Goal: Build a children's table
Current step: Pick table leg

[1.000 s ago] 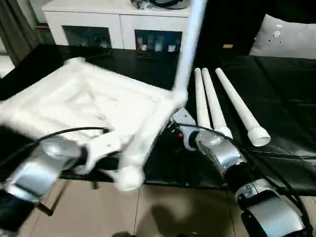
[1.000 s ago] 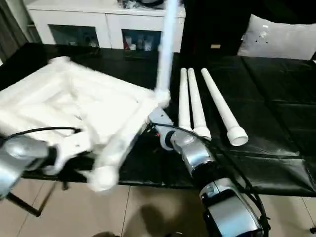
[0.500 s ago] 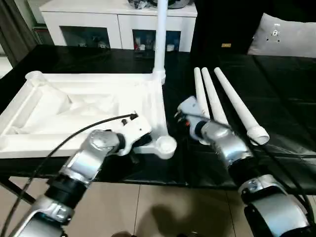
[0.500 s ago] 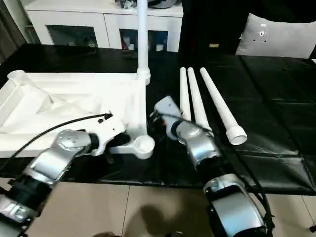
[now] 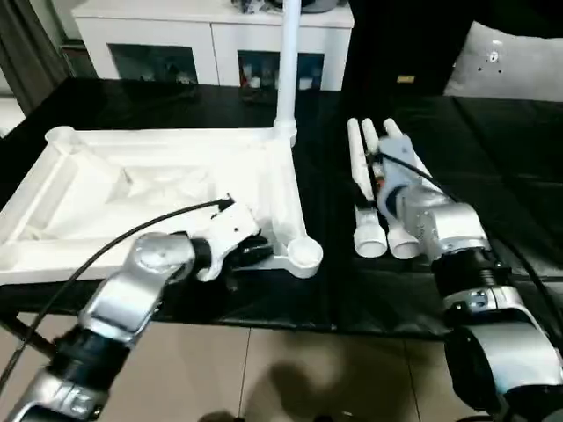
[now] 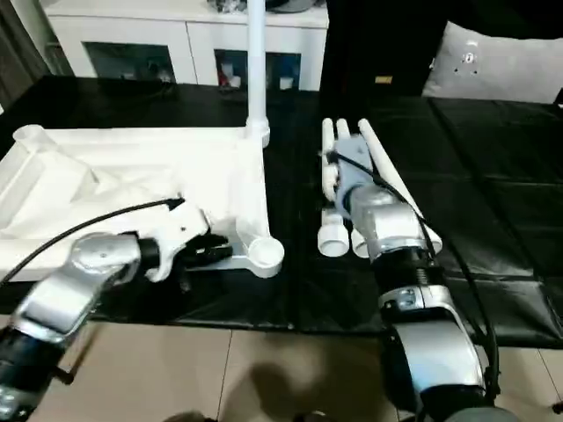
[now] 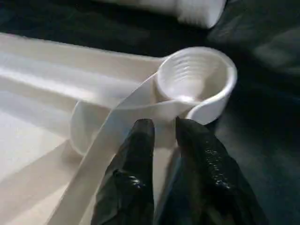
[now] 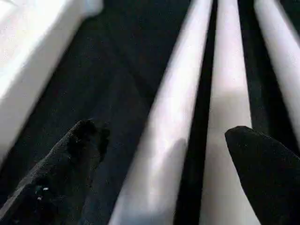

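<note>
The white table top point(image 5: 158, 189) lies upside down on the black worktable point(image 5: 352, 303), ribs facing up. One white leg point(image 5: 287, 61) stands upright in its far right corner socket. My left gripper point(image 7: 164, 129) is at the near right corner socket point(image 7: 194, 77), shut on the rim beside it. Three loose legs point(image 5: 361, 176) lie side by side to the right. My right gripper point(image 8: 173, 140) hovers open over them, with two legs between its fingers point(image 8: 84, 140). My right forearm covers part of the third leg.
A white cabinet point(image 5: 211, 40) stands behind the worktable and a pale cushion point(image 5: 519, 61) lies at the back right. The worktable's front edge runs just below the near right socket point(image 5: 305, 255), with tiled floor point(image 5: 264, 369) beneath.
The table top was tilted up a second ago and now lies flat. My right gripper has left the top's corner and moved right, over the loose legs.
</note>
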Robot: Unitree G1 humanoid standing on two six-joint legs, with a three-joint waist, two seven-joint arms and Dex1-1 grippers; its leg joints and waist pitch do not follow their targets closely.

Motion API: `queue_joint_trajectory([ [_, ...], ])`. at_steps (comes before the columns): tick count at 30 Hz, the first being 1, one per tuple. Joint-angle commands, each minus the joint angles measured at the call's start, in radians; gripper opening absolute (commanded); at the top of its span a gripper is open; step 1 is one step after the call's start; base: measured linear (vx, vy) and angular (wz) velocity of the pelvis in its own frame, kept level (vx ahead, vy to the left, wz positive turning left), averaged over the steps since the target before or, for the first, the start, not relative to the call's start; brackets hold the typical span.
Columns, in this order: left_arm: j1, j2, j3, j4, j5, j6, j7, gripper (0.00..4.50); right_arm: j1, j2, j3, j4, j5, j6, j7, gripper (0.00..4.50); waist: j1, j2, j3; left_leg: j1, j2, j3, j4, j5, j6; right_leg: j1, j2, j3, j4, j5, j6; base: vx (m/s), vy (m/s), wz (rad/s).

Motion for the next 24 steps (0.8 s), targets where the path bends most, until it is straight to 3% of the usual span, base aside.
queue_joint_trajectory([
  [1,0.003,0.01,0.012,-0.032,-0.012,0.023,-0.016,1.31,-0.023,0.007,-0.024,0.01,0.023,0.044,-0.008,4.5,0.003,-0.001,-0.069,0.008,0.105,-0.043,-0.075,-0.091,0.021,0.066,-0.115,0.088,-0.062,-0.22,-0.189,0.0,0.0,0.0],
  [4,-0.001,0.014,0.017,-0.06,-0.019,0.04,-0.014,1.64,-0.024,0.028,-0.057,0.029,0.063,0.078,0.026,4.5,0.003,-0.002,-0.071,0.006,0.105,-0.044,-0.074,-0.079,0.024,0.068,-0.116,0.087,-0.06,-0.213,-0.184,0.0,0.0,0.0],
  [10,-0.018,0.008,0.003,-0.068,-0.01,0.051,-0.007,1.92,-0.033,0.037,-0.048,0.07,0.069,0.078,0.05,4.5,0.001,0.004,-0.071,0.007,0.105,-0.045,-0.074,-0.08,0.017,0.066,-0.112,0.085,-0.059,-0.194,-0.191,0.0,0.0,0.0],
  [12,-0.021,0.008,-0.004,-0.065,-0.005,0.052,-0.007,2.21,-0.047,0.034,-0.044,0.106,0.063,0.083,0.051,4.5,0.002,0.006,-0.071,0.008,0.104,-0.044,-0.074,-0.085,0.013,0.066,-0.112,0.085,-0.059,-0.19,-0.194,0.0,0.0,0.0],
  [15,-0.021,0.01,-0.011,-0.067,-0.001,0.053,-0.01,2.21,-0.066,0.031,-0.054,0.159,0.063,0.087,0.052,4.5,0.001,0.004,-0.071,0.007,0.103,-0.044,-0.073,-0.089,0.011,0.067,-0.113,0.085,-0.059,-0.193,-0.201,0.0,0.0,0.0],
  [18,-0.022,0.01,-0.014,-0.07,0.0,0.058,-0.01,2.24,-0.086,0.025,-0.055,0.207,0.063,0.086,0.067,4.32,0.002,0.003,-0.073,0.007,0.105,-0.044,-0.072,-0.079,0.015,0.068,-0.114,0.085,-0.055,-0.175,-0.206,0.0,0.0,0.0],
  [20,-0.023,0.01,-0.017,-0.072,0.001,0.062,-0.011,2.26,-0.1,0.019,-0.046,0.243,0.056,0.081,0.086,3.97,0.002,0.001,-0.072,0.006,0.105,-0.044,-0.072,-0.078,0.018,0.068,-0.114,0.085,-0.054,-0.178,-0.208,0.0,0.0,0.0],
  [24,-0.021,0.009,-0.022,-0.077,-0.001,0.067,-0.012,2.26,-0.12,0.018,-0.056,0.301,0.061,0.068,0.092,3.84,0.003,0.0,-0.072,0.006,0.104,-0.043,-0.07,-0.085,0.019,0.067,-0.116,0.084,-0.057,-0.202,-0.207,0.0,0.0,0.0],
])
